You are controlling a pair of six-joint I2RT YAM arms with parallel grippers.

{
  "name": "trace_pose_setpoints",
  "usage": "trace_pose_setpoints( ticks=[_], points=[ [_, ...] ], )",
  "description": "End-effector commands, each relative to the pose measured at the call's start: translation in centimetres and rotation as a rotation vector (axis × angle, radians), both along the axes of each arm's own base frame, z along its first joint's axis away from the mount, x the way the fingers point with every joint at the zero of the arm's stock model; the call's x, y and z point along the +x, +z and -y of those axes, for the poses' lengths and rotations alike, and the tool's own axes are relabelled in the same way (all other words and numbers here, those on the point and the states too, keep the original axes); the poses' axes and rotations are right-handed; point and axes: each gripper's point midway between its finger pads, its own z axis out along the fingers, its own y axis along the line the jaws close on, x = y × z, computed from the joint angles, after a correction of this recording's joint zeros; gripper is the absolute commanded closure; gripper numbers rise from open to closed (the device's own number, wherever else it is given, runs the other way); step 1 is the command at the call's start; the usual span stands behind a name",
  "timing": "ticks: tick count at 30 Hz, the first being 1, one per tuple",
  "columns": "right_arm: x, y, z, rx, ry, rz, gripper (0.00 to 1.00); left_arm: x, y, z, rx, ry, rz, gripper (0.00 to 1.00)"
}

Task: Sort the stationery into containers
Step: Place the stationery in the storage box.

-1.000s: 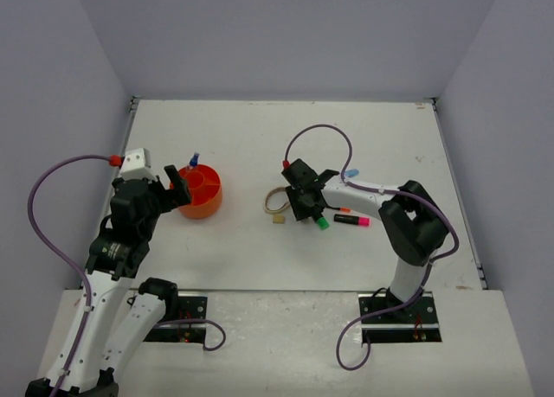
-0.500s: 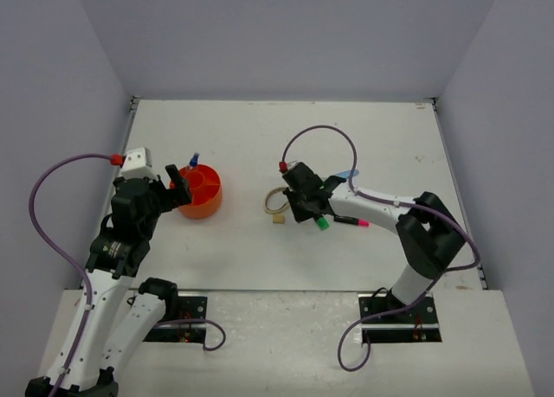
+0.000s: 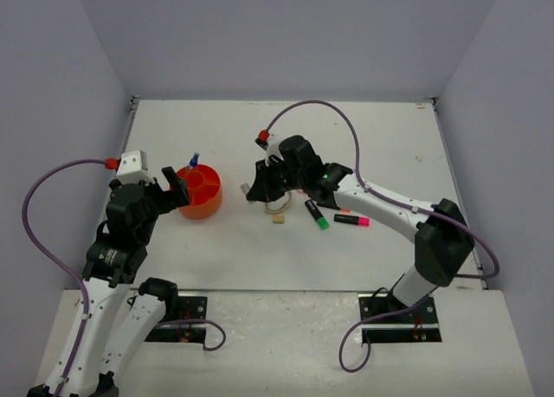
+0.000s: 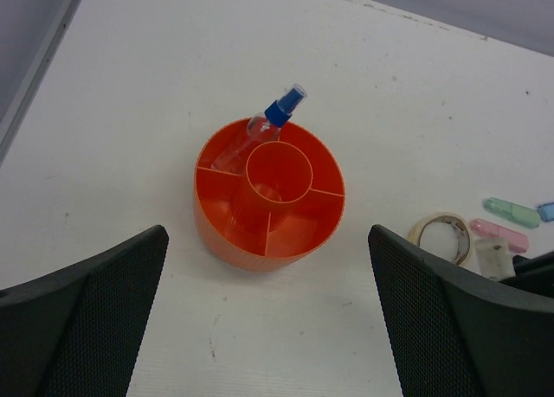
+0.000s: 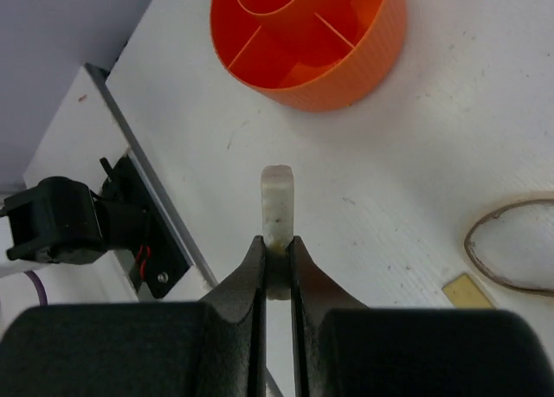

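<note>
The round orange tub (image 3: 202, 192) with inner dividers holds a blue-capped bottle (image 3: 194, 159) leaning in a rear compartment. My right gripper (image 3: 253, 190) is shut on a pale whitish bar (image 5: 277, 202) and holds it above the table, right of the tub (image 5: 312, 42). My left gripper (image 3: 179, 189) is open and empty at the tub's near-left side; the tub (image 4: 268, 194) lies beyond its fingers. The band ring (image 3: 277, 203), tan cube (image 3: 279, 217), green-ended highlighter (image 3: 316, 214) and pink-ended highlighter (image 3: 351, 219) lie on the table.
In the left wrist view a pink bar (image 4: 499, 235), a green bar (image 4: 511, 212) and a blue bar (image 4: 545, 210) lie right of the band ring (image 4: 440, 239). The right arm's forearm stretches over that spot. Grey walls enclose the table on three sides.
My right gripper has moved left from above the highlighters toward the orange tub, carrying the pale bar. The left arm has barely moved.
</note>
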Motion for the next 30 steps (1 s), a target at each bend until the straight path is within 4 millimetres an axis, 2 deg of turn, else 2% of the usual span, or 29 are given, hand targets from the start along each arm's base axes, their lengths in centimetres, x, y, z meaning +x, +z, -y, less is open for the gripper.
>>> trace_pose_setpoints(
  ticks=[1, 2, 4, 5, 6, 9, 10, 13, 14, 20, 30],
  points=[
    [1.1, 4.9, -6.8, 0.082, 0.107, 0.092, 1.00, 0.0, 0.9, -0.6, 0.007, 0.027, 0.044, 0.00],
    [1.3, 4.9, -8.0, 0.072, 0.118, 0.106, 1.00, 0.0, 1.1, -0.6, 0.006, 0.032, 0.048, 0.00],
    [1.3, 2.3, -9.9, -0.001, 0.129, 0.097, 1.00, -0.2, 1.2, -1.0, 0.006, 0.049, 0.053, 0.00],
    [1.6, 2.2, -11.0, -0.017, 0.129, 0.116, 1.00, -0.3, 1.3, -1.2, 0.005, 0.061, 0.057, 0.00],
    [1.9, 3.7, -12.1, 0.003, 0.124, 0.151, 1.00, -0.4, 1.5, -1.3, 0.003, 0.069, 0.062, 0.00],
    [2.0, 2.4, -14.0, -0.038, 0.109, 0.180, 1.00, -0.7, 1.8, -1.7, -0.002, 0.087, 0.081, 0.00],
    [2.0, 3.1, -14.6, -0.028, 0.106, 0.201, 1.00, -0.8, 1.9, -1.8, -0.002, 0.093, 0.085, 0.00],
    [1.2, 2.2, -16.4, -0.081, 0.137, 0.268, 1.00, -1.0, 2.1, -2.0, -0.007, 0.103, 0.097, 0.00],
    [2.1, 2.2, -16.8, -0.093, 0.118, 0.302, 1.00, -1.0, 2.1, -2.0, -0.007, 0.102, 0.095, 0.00],
    [3.8, -0.7, -18.0, -0.195, 0.075, 0.347, 1.00, -0.7, 1.7, -1.9, 0.000, 0.099, 0.077, 0.00],
    [4.2, -2.6, -18.8, -0.209, 0.081, 0.350, 0.94, -1.1, 2.3, -2.3, -0.008, 0.116, 0.104, 0.00]
  ],
)
